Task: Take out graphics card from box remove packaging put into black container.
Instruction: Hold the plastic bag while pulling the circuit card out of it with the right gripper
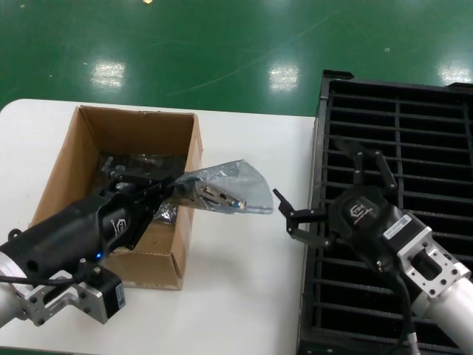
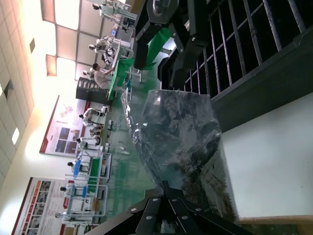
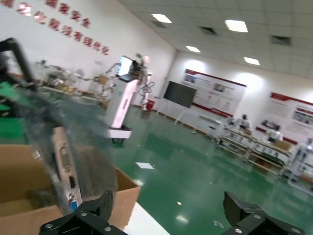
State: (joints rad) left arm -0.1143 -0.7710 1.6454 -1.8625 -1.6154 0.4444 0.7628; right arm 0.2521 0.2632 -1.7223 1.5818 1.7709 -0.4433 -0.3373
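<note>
Crinkly grey packaging, graphics card inside, hangs past the box rim, pinched by your left gripper. Its long axis runs toward your right gripper, fingers spread, just beyond the bag's free end. Farther right of the box sits the black container.

Robot lab hall — green floor

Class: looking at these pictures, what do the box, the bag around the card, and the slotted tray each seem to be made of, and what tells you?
The box: brown cardboard, matte, with raw cut edges.
The packaging: thin translucent grey plastic film, glossy and crinkled; the graphics card shows through it.
The black container: probably moulded plastic, black and dull, with thin ribs.
</note>
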